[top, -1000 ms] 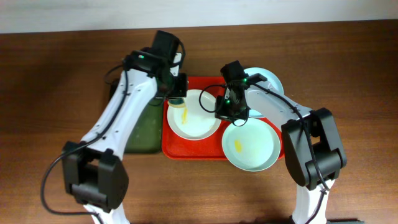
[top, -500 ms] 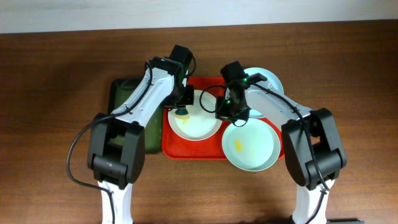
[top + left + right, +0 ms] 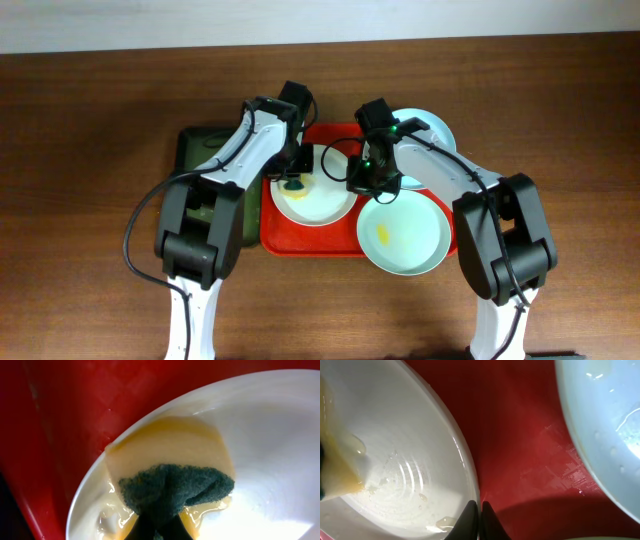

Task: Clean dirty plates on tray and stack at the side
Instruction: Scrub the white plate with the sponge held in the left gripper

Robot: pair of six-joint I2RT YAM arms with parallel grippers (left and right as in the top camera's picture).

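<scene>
On the red tray (image 3: pixel 275 243) I count three plates. The white plate (image 3: pixel 320 200) sits at its left, the near blue plate (image 3: pixel 405 235) overhangs its front right corner, and the far blue plate (image 3: pixel 432 130) lies partly behind my right arm. There are two trays, with the green tray (image 3: pixel 195 150) just beside the red one.

My left gripper (image 3: pixel 159 530) is clamped on the one sponge (image 3: pixel 175 485), pressed onto the white plate. All three views show yellow liquid around it. Only overhead shows the near blue plate's yellow smear.

My right gripper (image 3: pixel 480 517) is closed at the white plate's rim, but I cannot tell whether it pinches it.
</scene>
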